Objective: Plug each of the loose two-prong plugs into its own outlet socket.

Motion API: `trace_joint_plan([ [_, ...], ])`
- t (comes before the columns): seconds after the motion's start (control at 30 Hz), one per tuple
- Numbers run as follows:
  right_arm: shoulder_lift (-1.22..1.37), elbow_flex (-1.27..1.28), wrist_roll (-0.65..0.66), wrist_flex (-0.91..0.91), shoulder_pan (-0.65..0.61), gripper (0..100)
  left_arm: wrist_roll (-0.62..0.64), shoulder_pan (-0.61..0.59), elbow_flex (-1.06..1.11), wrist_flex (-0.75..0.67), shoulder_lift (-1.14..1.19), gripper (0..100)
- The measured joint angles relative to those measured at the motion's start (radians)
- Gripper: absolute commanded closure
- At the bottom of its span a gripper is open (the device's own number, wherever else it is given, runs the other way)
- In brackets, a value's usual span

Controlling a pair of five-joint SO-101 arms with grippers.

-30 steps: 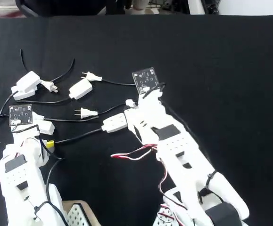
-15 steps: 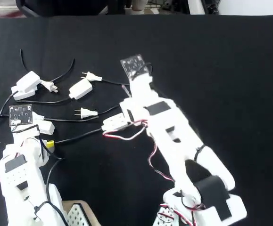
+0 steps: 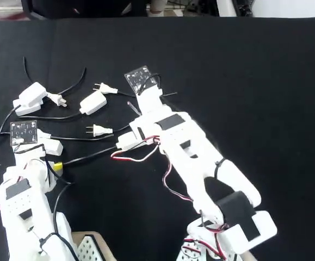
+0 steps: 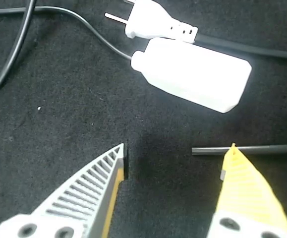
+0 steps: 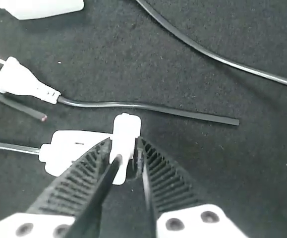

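I logged the right gripper (image 5: 123, 143) clamped on a small white plug (image 5: 126, 130) touching a white socket block (image 5: 69, 151), left of centre in the high view. Left gripper (image 4: 177, 148), jaws apart, hung over the black cloth (image 4: 59, 99) near a second socket (image 4: 190, 74) and a two-prong plug (image 4: 153, 25).

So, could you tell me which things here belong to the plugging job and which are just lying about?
Job: two-prong plugs, outlet sockets, one plug in the right gripper.
Lying about: perforated white piece at the near edge.
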Motion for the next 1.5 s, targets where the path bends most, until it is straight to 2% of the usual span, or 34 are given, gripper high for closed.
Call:
trace_joint_plan([
  [0.2, -0.017, 0.002, 0.0, 0.009, 0.0, 98.7, 0.0, 0.0, 0.0, 0.0, 0.0, 69],
  [0.47, -0.118, 0.003, -0.029, 0.144, -0.006, 98.7, 0.0, 0.0, 0.0, 0.0, 0.0, 69],
  [0.83, -0.069, -0.014, -0.106, 0.157, -0.048, 98.7, 0.0, 0.0, 0.0, 0.0, 0.0, 69],
  [1.5, -0.046, -0.049, -0.112, 0.245, -0.025, 98.7, 0.0, 0.0, 0.0, 0.0, 0.0, 69],
])
